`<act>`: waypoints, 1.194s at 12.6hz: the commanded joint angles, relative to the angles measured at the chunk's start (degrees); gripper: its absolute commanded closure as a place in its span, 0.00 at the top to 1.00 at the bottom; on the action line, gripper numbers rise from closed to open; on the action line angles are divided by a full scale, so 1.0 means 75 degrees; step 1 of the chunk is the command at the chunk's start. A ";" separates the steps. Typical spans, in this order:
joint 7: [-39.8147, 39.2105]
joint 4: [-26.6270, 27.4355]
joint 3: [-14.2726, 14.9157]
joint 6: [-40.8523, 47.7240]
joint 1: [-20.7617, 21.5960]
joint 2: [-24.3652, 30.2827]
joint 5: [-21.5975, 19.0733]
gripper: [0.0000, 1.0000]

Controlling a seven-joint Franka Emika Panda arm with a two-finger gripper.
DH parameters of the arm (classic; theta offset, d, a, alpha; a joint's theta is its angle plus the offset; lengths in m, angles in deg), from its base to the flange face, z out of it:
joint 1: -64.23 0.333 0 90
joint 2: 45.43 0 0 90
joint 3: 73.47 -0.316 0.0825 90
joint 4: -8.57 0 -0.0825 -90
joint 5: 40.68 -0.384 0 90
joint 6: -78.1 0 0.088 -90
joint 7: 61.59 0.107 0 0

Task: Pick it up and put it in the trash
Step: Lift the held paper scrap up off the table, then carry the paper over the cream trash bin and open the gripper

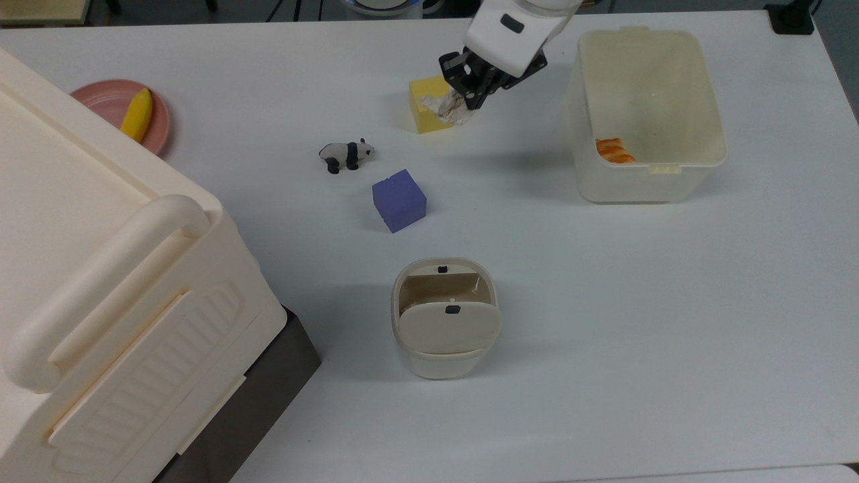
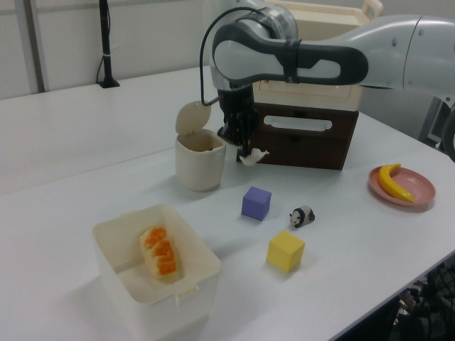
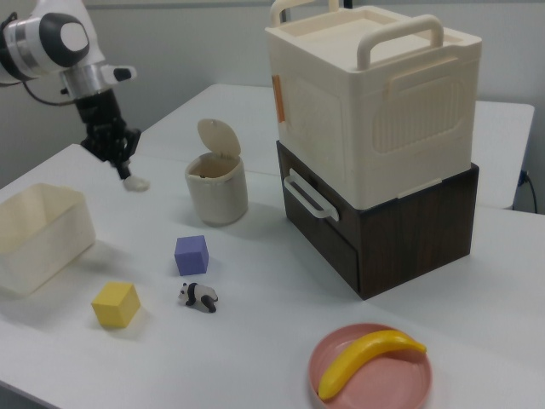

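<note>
The crumpled off-white paper wad (image 1: 448,109) hangs in the air, pinched in my gripper (image 1: 463,100), which is shut on it. In the top view it overlaps the yellow cube (image 1: 426,107). The left view shows the paper (image 2: 252,156) under the gripper (image 2: 247,149), well above the table and just right of the trash (image 2: 199,163). In the right view the paper (image 3: 134,182) and gripper (image 3: 125,170) sit left of the trash (image 3: 217,192). The beige trash (image 1: 443,362) stands at the table's middle, its flap lid tilted open.
A purple cube (image 1: 398,200) and a panda figure (image 1: 345,154) lie left of the gripper and trash in the top view. A translucent tub (image 1: 711,154) holding an orange item is at the top view's right. A pink plate (image 1: 100,100) with a banana and a big cream box (image 1: 100,282) are at the top view's left.
</note>
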 commanded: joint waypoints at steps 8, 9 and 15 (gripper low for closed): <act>-0.0596 -0.0206 0.0025 -0.3469 -0.0925 -0.0297 -0.0197 0.00; -0.0853 -0.0217 0.0025 -0.3772 -0.1042 -0.0449 -0.0197 0.00; -0.1979 -0.0217 0.0014 -0.4922 -0.1254 -0.1082 -0.0197 0.00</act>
